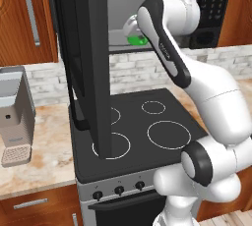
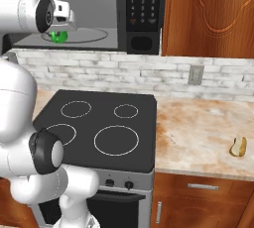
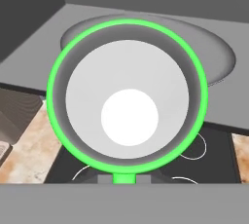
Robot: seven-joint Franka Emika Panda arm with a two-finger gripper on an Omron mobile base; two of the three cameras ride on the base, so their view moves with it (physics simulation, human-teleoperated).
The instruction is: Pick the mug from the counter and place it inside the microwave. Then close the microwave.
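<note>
Nearest the base, the black stovetop with its white ring burners sits between two stretches of the tan-marbled bench, above an oven front with a row of knobs. On the bench's right stretch, well apart from the stove, lies a small brown-and-yellow food item; on the left stretch stands a grey coffee machine. The white arm rises from the base and reaches up and forward over the burners. The microwave door stands swung wide open, its dark slab hanging out over the stove's left side in the left base view. Farther back, the microwave is mounted above a pale brick backsplash, keypad panel on its right. The jaws are closed tight on the mug, gripping it by its handle; the hand view looks straight down into its pale interior with the bright green rim ringing it. The mug hangs at the mouth of the grey cavity, over the near part of the round glass turntable; whether it touches the turntable cannot be told.
</note>
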